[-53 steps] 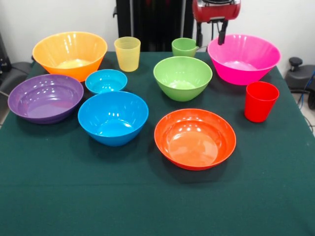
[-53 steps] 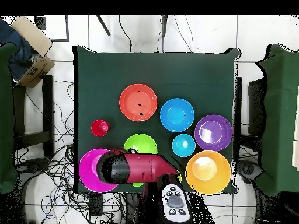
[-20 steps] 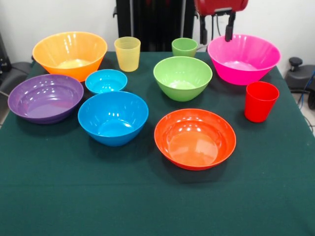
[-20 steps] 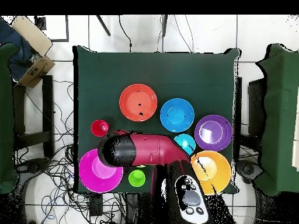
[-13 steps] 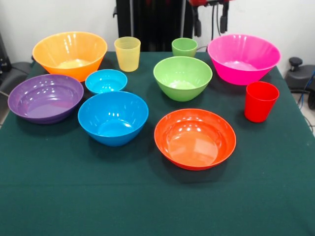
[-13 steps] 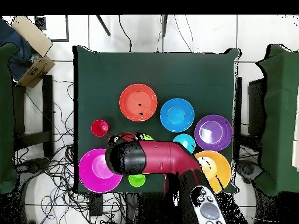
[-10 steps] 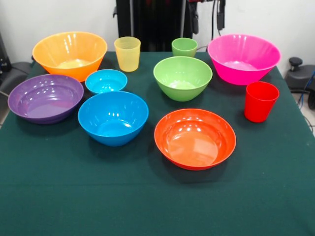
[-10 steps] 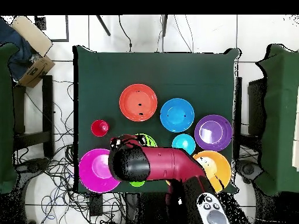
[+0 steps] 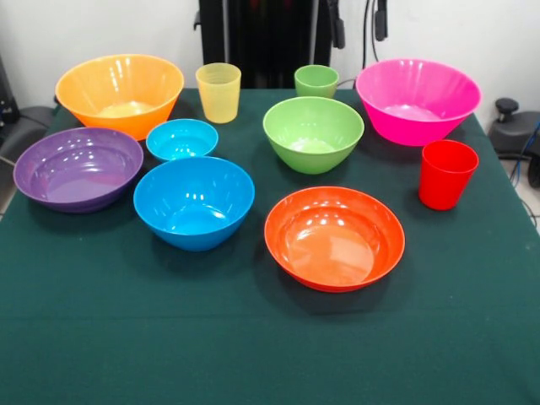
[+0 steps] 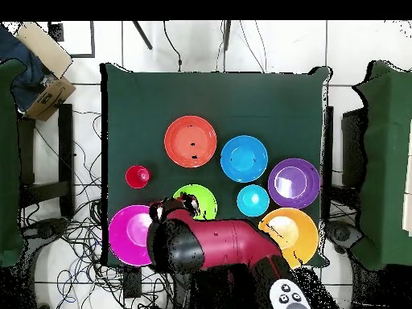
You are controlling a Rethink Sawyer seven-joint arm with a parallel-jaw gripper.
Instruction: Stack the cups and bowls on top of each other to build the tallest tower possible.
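Raised since the earlier frames, the tool (image 9: 359, 23) shows only two dark fingertips apart at the top edge, holding nothing, above the light green cup (image 9: 316, 81) and pink bowl (image 9: 418, 99). All seven bowls and three cups sit separately on the green desk (image 9: 253, 346); nothing is stacked.

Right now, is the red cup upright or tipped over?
Upright: the red cup stands on its base, open mouth facing up, alone on the tablecloth.

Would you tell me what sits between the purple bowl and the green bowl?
The small blue bowl sits between the purple bowl and the green bowl, clear in the front view and overhead.
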